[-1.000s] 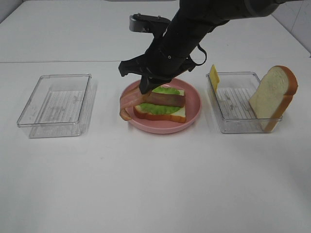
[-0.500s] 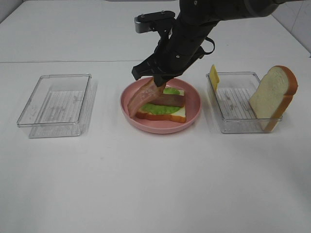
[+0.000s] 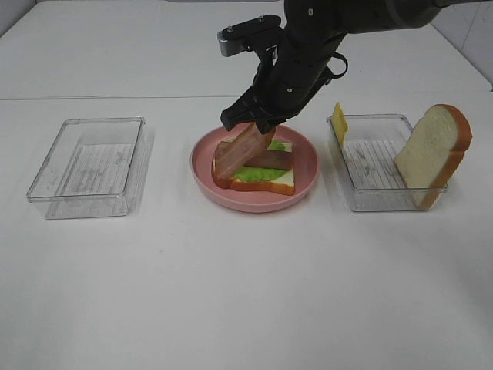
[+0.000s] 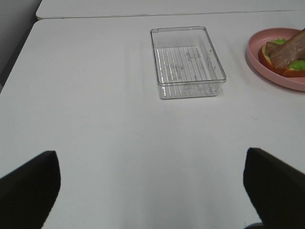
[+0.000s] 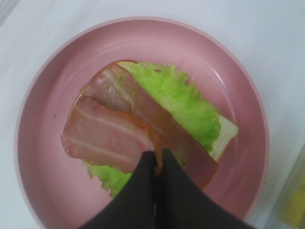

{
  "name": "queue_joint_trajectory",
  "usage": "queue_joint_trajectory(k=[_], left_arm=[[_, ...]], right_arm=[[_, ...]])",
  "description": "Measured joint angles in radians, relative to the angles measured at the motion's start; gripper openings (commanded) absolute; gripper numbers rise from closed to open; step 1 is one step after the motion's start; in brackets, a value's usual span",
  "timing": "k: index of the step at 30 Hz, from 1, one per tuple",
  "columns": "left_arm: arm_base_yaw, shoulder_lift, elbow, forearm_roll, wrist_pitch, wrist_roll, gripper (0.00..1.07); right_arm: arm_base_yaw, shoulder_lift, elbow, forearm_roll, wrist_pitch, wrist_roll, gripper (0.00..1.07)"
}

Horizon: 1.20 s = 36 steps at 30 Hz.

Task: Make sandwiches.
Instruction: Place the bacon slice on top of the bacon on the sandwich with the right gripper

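A white table [image 3: 231, 308] fills the scene, and a black robot arm [image 3: 323, 31] reaches in from the far right to a point above its middle. Two clear plastic rectangular trays sit well apart. The left tray [image 3: 104, 121] holds nothing, and the right tray [image 3: 370, 202] holds two pieces. Between them lies a round pink plate [image 3: 306, 163]. In the right end of the right tray a white bread slice with orange-brown crust [image 3: 431, 150] stands on edge, leaning against the wall. On the plate lies the started sandwich: a second white bread slice [image 3: 283, 182] flat at the bottom, a ruffled green lettuce leaf [image 3: 258, 174] spread over it, and a reddish-brown bacon strip [image 3: 275, 159] lying across the lettuce. A second bacon strip [image 3: 237, 151] slants down to the left from the right gripper [image 3: 259, 125], whose jaws are pinched tight on its upper end (the wrist view shows the two dark tips pressed together on it). Its lower end is over the left edge of the bread, though I cannot tell whether it rests there. A thin yellow cheese slice [image 3: 339, 122] stands against the far left corner of the right tray. The left gripper [image 4: 151, 183] shows only in its own wrist view, its two dark fingers [image 4: 28, 186] spread wide with nothing between them, over bare table short of the left tray.
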Motion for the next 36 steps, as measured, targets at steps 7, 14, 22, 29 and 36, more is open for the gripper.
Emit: queue_joint_trajectory(k=[7, 14, 22, 29, 36], left_arm=[[0.000, 0.000, 0.000, 0.000, 0.000, 0.000, 0.98], [0.000, 0.000, 0.000, 0.000, 0.000, 0.000, 0.98], [0.000, 0.000, 0.000, 0.000, 0.000, 0.000, 0.98], [0.000, 0.000, 0.000, 0.000, 0.000, 0.000, 0.98], [0.000, 0.000, 0.000, 0.000, 0.000, 0.000, 0.98]], right_arm=[[0.000, 0.014, 0.000, -0.037, -0.018, 0.000, 0.00], [0.000, 0.014, 0.000, -0.042, -0.041, 0.000, 0.04], [0.000, 0.014, 0.000, -0.047, -0.054, 0.000, 0.51], [0.000, 0.010, 0.000, -0.048, -0.074, 0.035, 0.99], [-0.001, -0.085, -0.004, -0.051, -0.038, 0.144, 0.99]])
